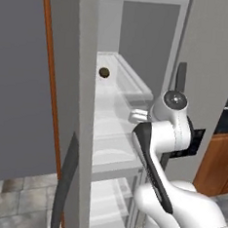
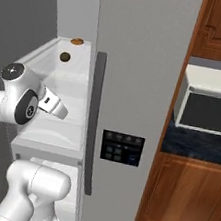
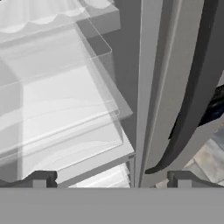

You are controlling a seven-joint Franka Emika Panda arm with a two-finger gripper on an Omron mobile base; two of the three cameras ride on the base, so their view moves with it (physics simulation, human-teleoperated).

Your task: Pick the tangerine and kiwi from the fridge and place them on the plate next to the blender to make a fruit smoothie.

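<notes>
The fridge [image 1: 82, 108] stands open, with clear glass shelves [image 3: 61, 87] inside. The dark kiwi [image 1: 104, 72] [image 2: 65, 56] lies on the upper shelf. The orange tangerine [image 2: 77, 41] lies just behind it, farther back. My hand [image 2: 52, 104] reaches toward the shelves at mid height, well below and in front of both fruits. In the hand view my gripper [image 3: 111, 180] is open, with its fingertips [image 3: 39, 179] wide apart and nothing between them. It faces a lower shelf and the door's edge. The plate and the blender are out of view.
The shut fridge door [image 2: 140, 61] with its long dark handle [image 2: 93, 120] and control panel [image 2: 121, 148] stands right of my hand. A microwave [image 2: 208, 110] sits on a dark counter above wooden cabinets [image 2: 185, 195]. The open door [image 1: 21, 78] stands on the left.
</notes>
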